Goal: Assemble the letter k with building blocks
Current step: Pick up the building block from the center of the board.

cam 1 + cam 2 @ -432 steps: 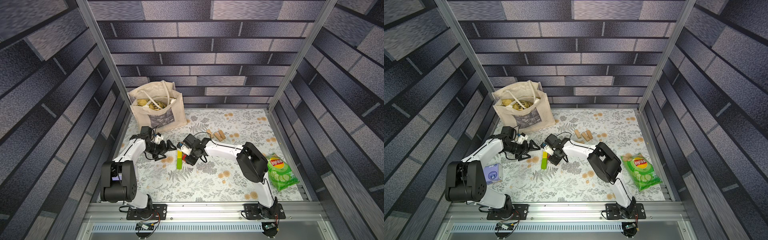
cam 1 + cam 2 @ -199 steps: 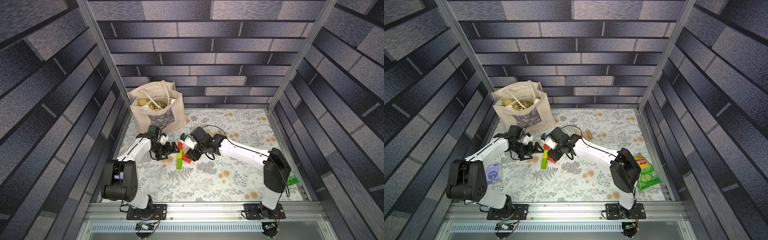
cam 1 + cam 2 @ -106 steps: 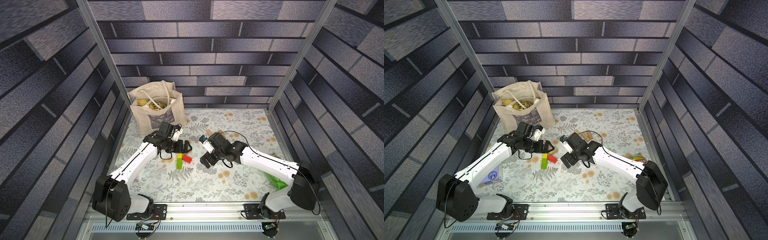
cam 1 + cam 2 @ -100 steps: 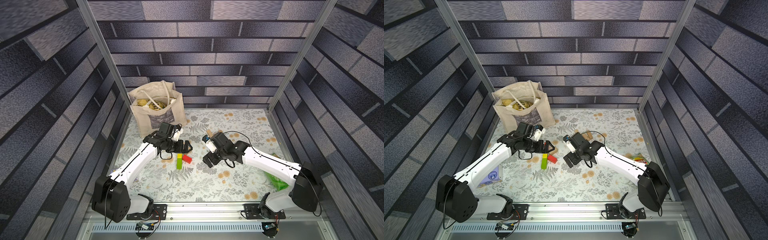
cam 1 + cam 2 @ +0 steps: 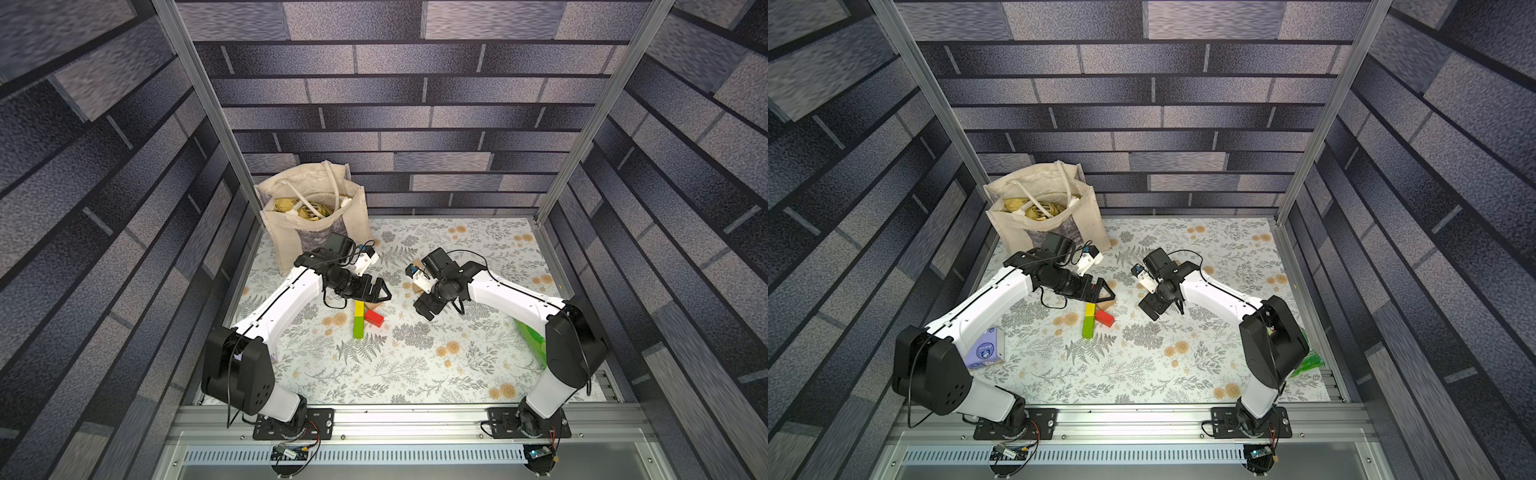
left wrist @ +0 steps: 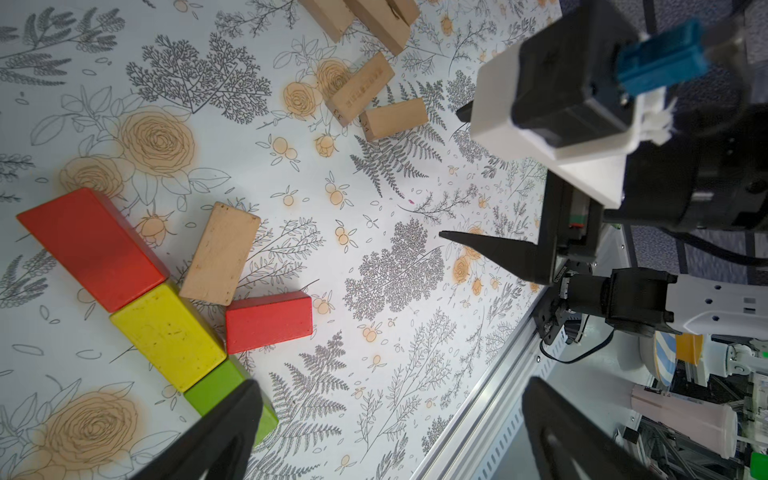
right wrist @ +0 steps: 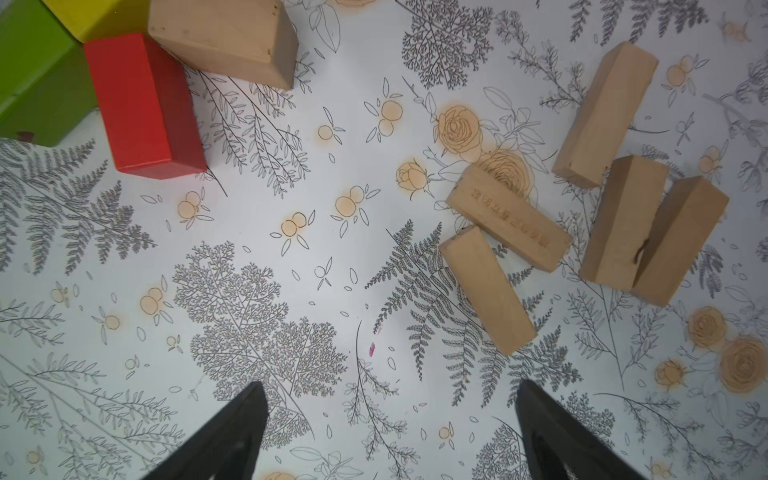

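Currently: K laid flat, both grippers empty

Stem runs 6 to 12 o'clock: green block (image 5: 358, 331), yellow block (image 5: 359, 309), then red block (image 6: 89, 247) under the left gripper (image 5: 380, 291). Second red block (image 5: 374, 318) sits at 4 o'clock of yellow and plain wood block (image 6: 220, 253) at 2 o'clock, both touching it. Left jaws wide, nothing between. Right gripper (image 5: 424, 309) is at 3 o'clock of the K, jaws wide, nothing between. Five spare wood blocks (image 7: 509, 224) lie close together.
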Robot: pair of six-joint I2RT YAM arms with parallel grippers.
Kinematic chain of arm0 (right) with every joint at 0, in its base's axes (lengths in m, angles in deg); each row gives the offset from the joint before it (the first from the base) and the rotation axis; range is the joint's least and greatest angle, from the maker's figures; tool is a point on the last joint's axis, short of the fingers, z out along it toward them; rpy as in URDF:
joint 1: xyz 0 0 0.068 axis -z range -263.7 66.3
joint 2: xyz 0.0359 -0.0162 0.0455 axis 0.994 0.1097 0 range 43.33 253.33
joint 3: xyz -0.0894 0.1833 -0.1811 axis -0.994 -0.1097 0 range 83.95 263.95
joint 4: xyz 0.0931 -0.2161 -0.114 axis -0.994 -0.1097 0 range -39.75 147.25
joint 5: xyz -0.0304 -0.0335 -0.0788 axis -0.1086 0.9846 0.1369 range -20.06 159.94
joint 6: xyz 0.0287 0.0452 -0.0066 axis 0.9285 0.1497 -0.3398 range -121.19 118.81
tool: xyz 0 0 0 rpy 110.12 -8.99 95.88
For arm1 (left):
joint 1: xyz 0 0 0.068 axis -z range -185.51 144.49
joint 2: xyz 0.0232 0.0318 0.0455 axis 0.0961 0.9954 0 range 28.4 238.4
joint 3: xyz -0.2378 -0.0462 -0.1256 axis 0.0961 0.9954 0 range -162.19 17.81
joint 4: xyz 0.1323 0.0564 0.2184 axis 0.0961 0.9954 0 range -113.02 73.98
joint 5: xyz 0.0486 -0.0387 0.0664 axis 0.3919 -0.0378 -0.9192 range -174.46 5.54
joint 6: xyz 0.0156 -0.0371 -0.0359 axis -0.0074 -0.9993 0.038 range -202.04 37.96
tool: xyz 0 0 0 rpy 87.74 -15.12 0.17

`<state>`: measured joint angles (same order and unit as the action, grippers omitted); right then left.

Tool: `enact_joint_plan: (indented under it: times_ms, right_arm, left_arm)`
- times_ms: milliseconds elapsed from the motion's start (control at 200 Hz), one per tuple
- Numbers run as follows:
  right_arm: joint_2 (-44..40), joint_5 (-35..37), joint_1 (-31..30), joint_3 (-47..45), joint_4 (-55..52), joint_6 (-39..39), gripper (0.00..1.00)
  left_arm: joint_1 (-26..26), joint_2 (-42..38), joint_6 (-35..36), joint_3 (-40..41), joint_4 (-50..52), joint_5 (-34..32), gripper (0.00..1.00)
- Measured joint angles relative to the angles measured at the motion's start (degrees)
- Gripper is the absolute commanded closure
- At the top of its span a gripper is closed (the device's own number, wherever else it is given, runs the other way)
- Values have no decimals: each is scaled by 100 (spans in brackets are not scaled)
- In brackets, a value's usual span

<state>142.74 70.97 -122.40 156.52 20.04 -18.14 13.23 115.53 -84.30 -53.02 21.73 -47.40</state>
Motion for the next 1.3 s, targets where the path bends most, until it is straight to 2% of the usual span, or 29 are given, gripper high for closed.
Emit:
enact_joint_plan:
  times_ms: [316,596,1302]
  right_arm:
    - [595,-22,492,522,-68,-398,22]
    - [984,-323,726,826,-74,-643,38]
    - [1449,-446,839,887,-138,-782,44]
  left_arm:
    - [-796,765,382,-262,-15,813,0]
    - [-796,894,385,-262,-254,944,0]
    - [-798,894,382,-262,-404,925,0]
